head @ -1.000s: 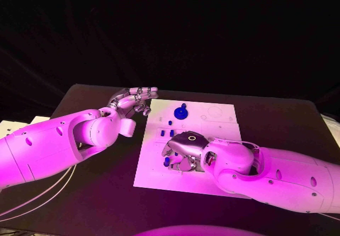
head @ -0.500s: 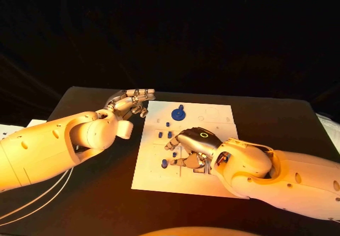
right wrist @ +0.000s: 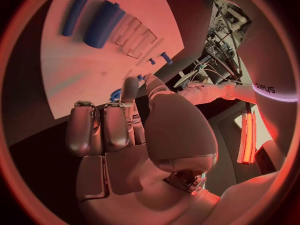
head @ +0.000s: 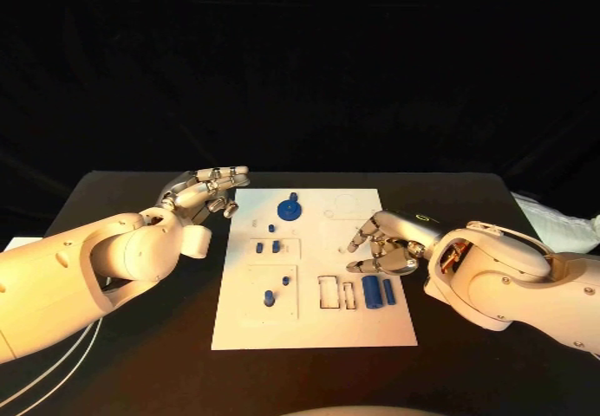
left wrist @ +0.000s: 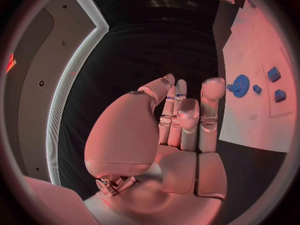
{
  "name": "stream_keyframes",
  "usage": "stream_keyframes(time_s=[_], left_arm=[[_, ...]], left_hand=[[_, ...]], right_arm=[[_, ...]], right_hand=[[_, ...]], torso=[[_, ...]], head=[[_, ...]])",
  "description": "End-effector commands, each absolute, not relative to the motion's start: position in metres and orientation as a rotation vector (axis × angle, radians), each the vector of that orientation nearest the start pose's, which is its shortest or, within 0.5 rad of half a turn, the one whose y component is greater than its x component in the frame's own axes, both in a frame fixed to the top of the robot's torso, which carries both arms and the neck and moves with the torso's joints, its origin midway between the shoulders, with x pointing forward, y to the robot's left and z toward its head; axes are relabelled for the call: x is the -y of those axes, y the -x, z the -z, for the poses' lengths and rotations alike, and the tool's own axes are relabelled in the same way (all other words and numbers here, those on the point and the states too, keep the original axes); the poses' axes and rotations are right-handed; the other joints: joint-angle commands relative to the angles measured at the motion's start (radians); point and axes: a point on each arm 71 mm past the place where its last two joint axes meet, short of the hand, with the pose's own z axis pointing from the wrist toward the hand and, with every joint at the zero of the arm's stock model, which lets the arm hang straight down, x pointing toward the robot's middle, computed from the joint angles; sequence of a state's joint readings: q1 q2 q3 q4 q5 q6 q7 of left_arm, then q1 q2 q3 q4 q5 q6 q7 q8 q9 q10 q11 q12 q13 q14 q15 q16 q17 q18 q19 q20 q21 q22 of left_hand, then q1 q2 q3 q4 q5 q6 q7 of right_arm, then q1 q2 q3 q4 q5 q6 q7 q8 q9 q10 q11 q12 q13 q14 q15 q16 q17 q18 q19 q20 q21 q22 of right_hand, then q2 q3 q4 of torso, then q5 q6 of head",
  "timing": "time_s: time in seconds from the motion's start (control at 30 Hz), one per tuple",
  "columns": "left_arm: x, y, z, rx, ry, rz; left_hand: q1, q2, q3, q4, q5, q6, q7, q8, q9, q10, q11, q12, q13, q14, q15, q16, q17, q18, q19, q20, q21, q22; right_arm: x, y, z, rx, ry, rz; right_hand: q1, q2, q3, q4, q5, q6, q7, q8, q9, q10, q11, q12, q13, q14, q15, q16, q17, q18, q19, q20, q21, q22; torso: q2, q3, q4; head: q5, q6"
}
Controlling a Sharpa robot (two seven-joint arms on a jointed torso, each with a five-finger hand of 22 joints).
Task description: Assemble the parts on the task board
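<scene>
The white task board (head: 375, 334) lies mid-table. On it sit a blue gear (head: 289, 209) at the far end, two small blue pegs (head: 268, 248), two more blue pieces (head: 269, 299) near the left side, and two blue cylinders (head: 379, 291) lying beside empty slots (head: 337, 293). My right hand (head: 388, 244) hovers over the board's right side just beyond the cylinders, fingers loosely bent and holding nothing. My left hand (head: 206, 188) hangs off the board's far left corner, fingers stretched out and empty. The left wrist view shows the left hand (left wrist: 181, 130) near the gear (left wrist: 240, 85); the right wrist view shows the right hand (right wrist: 125, 135) and the cylinders (right wrist: 103, 24).
The black table (head: 500, 355) surrounds the board. Something white and crumpled (head: 551, 221) lies at the table's right edge, and a pale object (head: 13, 244) sits at its left edge. My thick forearms (head: 88, 269) flank the board on both sides.
The camera has shifted. My right hand has drawn back from the board's near middle toward its right edge, uncovering the two blue cylinders. The left hand has kept its pose.
</scene>
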State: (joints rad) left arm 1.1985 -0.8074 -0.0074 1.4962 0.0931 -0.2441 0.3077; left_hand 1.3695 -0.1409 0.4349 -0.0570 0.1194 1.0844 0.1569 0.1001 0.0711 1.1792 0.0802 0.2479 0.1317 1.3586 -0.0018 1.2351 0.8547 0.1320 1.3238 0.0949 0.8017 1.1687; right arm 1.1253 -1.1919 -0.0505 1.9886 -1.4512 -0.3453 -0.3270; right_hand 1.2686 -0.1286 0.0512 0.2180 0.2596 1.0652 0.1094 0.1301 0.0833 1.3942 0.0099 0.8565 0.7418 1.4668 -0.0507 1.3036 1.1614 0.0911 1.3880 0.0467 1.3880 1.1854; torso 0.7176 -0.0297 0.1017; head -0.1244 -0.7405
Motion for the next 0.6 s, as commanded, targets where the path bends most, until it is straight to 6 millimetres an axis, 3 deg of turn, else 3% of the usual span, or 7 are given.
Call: stream_keyframes(time_s=[0.03, 0.2, 0.3, 0.6], left_arm=[[-0.193, -0.497, 0.176, -1.48, 1.239, 1.637], [-0.192, -0.496, 0.178, -1.485, 1.242, 1.637], [-0.192, -0.496, 0.179, -1.487, 1.243, 1.637], [-0.192, -0.495, 0.18, -1.49, 1.246, 1.636]], left_hand=[[0.001, 0.005, -0.009, 0.0, -0.001, -0.006, 0.003, 0.006, 0.0, -0.009, 0.001, 0.002, 0.001, -0.004, 0.0, -0.003, -0.001, 0.012, -0.001, 0.004, -0.004, 0.0], [0.001, 0.005, -0.009, 0.0, -0.001, -0.006, 0.003, 0.006, 0.0, -0.009, 0.001, 0.002, 0.001, -0.004, 0.0, -0.003, -0.001, 0.012, -0.001, 0.004, -0.004, 0.0], [0.001, 0.005, -0.009, 0.0, -0.001, -0.006, 0.003, 0.006, 0.0, -0.009, 0.001, 0.002, 0.001, -0.004, 0.0, -0.003, -0.001, 0.012, -0.001, 0.004, -0.004, 0.0], [0.001, 0.005, -0.009, 0.0, -0.001, -0.006, 0.003, 0.006, 0.0, -0.009, 0.001, 0.002, 0.001, -0.004, 0.0, -0.003, -0.001, 0.012, -0.001, 0.004, -0.004, 0.0]], right_arm=[[0.249, -0.373, 0.188, -1.873, -0.083, -0.504], [0.257, -0.368, 0.195, -1.89, -0.07, -0.433], [0.26, -0.366, 0.198, -1.896, -0.057, -0.397], [0.258, -0.363, 0.206, -1.92, -0.037, -0.334]], right_hand=[[0.009, 0.023, -0.044, 0.029, 0.015, -0.002, -0.005, 0.025, 0.006, -0.019, 0.005, 0.212, 0.241, 0.051, -0.005, 0.037, 0.047, -0.016, 0.007, 0.007, 0.015, 0.021], [0.011, 0.038, -0.091, 0.062, 0.028, 0.002, -0.01, 0.054, 0.015, -0.021, 0.004, 0.303, 0.357, 0.06, -0.005, 0.082, 0.105, -0.015, 0.008, 0.008, 0.017, 0.025], [0.007, 0.045, -0.107, 0.07, 0.031, 0.002, -0.011, 0.062, 0.018, -0.014, 0.006, 0.33, 0.393, 0.062, -0.005, 0.097, 0.125, -0.016, 0.011, 0.008, 0.018, 0.028], [-0.015, 0.063, -0.154, 0.072, 0.052, 0.001, -0.015, 0.083, 0.026, 0.013, 0.004, 0.402, 0.488, 0.071, -0.006, 0.145, 0.197, -0.025, 0.033, 0.006, 0.039, 0.071]], torso=[[-0.005, -0.0015, -0.0154], [-0.007, 0.0, -0.0228], [-0.008, 0.0009, -0.024], [-0.007, -0.0011, -0.0206]], head=[[-0.021, 0.003], [-0.023, 0.004], [-0.023, 0.004], [-0.023, 0.004]])
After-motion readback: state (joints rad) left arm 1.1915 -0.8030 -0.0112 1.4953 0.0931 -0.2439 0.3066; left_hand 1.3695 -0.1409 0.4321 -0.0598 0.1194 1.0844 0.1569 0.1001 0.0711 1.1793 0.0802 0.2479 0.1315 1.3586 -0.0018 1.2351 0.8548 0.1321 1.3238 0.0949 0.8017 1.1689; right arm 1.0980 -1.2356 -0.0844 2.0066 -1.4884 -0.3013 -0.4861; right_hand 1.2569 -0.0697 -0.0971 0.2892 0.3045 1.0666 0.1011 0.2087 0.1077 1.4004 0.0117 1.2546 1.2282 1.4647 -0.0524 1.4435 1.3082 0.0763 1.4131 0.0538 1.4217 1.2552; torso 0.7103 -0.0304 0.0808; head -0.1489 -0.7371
